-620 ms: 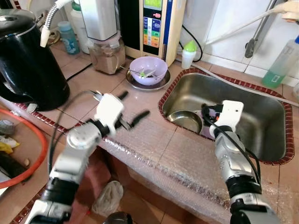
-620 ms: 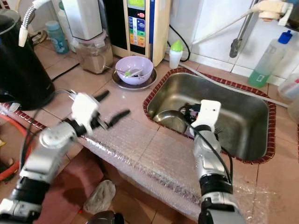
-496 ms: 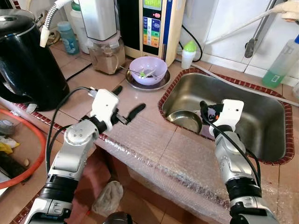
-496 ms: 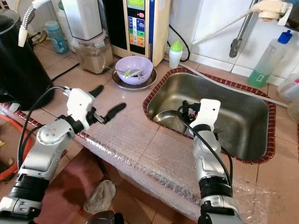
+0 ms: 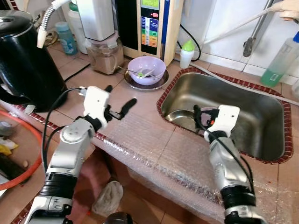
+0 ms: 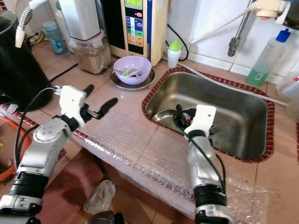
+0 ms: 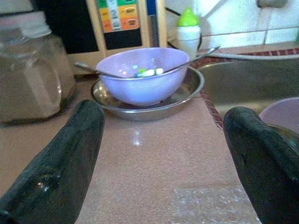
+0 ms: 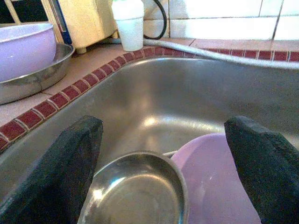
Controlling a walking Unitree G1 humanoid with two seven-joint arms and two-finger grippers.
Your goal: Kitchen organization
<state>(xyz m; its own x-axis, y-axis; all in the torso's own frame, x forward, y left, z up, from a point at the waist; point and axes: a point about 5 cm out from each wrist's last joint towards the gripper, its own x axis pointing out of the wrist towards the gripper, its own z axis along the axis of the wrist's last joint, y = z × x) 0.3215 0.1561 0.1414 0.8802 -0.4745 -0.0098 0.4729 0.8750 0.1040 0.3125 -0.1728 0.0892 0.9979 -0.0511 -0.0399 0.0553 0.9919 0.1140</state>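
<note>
The left gripper hovers over the counter with its fingers spread wide apart and nothing between them; straight ahead of the fingertips, well apart from them, the purple bowl sits in a steel plate with a spoon across it. The right gripper hangs over the sink, fingers likewise spread and empty. Just beyond and between them lie a steel bowl and a purple dish, touching each other on the sink floor.
</note>
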